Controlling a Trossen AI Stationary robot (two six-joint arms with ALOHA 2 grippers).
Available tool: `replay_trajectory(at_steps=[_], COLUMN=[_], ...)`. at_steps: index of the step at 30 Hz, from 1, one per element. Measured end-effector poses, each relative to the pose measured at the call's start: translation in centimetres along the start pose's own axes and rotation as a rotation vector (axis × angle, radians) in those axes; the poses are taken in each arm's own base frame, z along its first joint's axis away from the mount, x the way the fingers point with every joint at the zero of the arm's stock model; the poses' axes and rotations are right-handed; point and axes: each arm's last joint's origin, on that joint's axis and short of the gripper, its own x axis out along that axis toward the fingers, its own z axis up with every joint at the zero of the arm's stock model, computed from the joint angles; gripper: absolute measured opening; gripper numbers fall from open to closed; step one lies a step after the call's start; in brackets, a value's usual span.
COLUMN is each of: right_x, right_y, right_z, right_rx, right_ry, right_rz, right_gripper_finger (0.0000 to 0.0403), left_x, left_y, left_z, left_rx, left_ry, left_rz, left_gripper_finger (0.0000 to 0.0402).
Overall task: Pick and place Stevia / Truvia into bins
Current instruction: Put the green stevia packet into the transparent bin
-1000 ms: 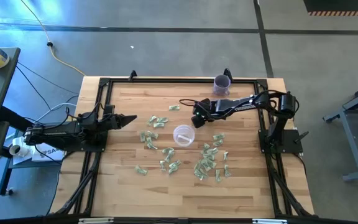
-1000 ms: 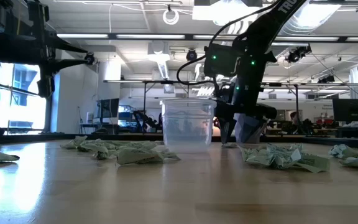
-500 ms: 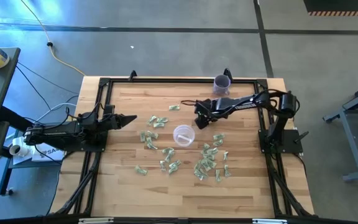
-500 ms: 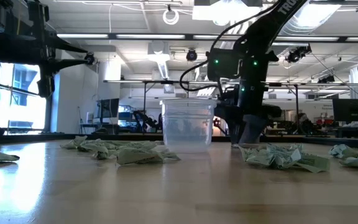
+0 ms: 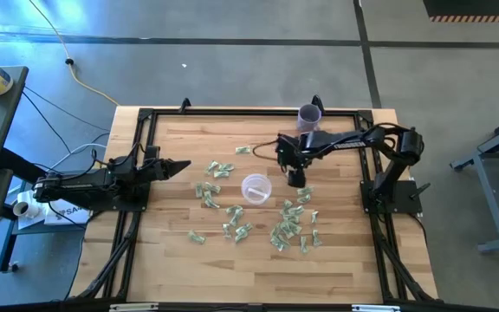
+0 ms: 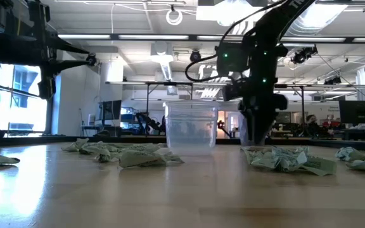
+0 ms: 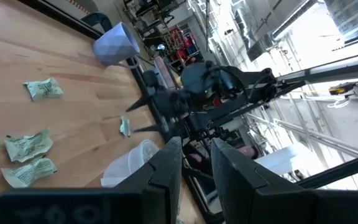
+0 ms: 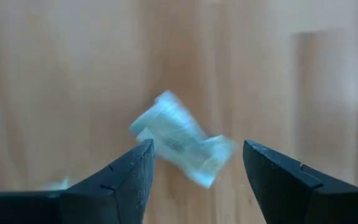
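Note:
Several pale green and white sachets [image 5: 289, 224] lie flat and scattered on the wooden table around a clear plastic cup [image 5: 255, 187], which stands upright on its base [image 6: 191, 130]. My right gripper [image 5: 295, 178] points down just right of the cup [image 6: 256, 136]. It is open, its fingers on either side of one crumpled sachet [image 8: 182, 140] that lies on the wood, without touching it. My left gripper [image 5: 185, 165] waits at the table's left side above the wood, its fingers [image 7: 169, 165] a narrow gap apart, holding nothing.
A lavender cup [image 5: 309, 116] stands at the table's far edge, behind my right arm. A dark metal frame [image 5: 145, 117] runs along the table's edges. Sachets pile thickest near the cup's right [image 6: 290, 159]. Bare wood [image 5: 223, 130] lies toward the far left.
My right gripper has moved from beside the cup's far side toward the table's right and near edges. It has tipped from slanting to pointing straight down, over the sachets right of the cup. The cup and sachets have stayed put.

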Motion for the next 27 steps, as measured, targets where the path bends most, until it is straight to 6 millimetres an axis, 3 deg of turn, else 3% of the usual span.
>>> replay_trajectory(at_steps=[5,16,21,27], right_x=[0.6,2.1,2.3,2.3], right_y=[0.0,-0.2,-0.4,-0.7], right_z=[0.1,0.2,0.1,-0.1], right_rx=[-0.185,-0.209,-0.116,0.028], right_ry=[-0.001,0.036,0.054,0.057], right_rz=[0.013,0.021,0.020,0.039], right_gripper_finger=[0.0249,0.0227,0.0181,0.0092], left_x=[0.0,0.0,0.0,0.0], left_y=[0.0,0.0,0.0,0.0], left_z=[0.0,0.0,0.0,0.0], left_rx=[0.001,0.004,0.003,0.003], left_ry=[0.000,-0.001,-0.001,-0.004], left_rz=[0.000,0.000,0.001,0.002], left_gripper_finger=[0.0124,0.0124,0.0124,0.0124])
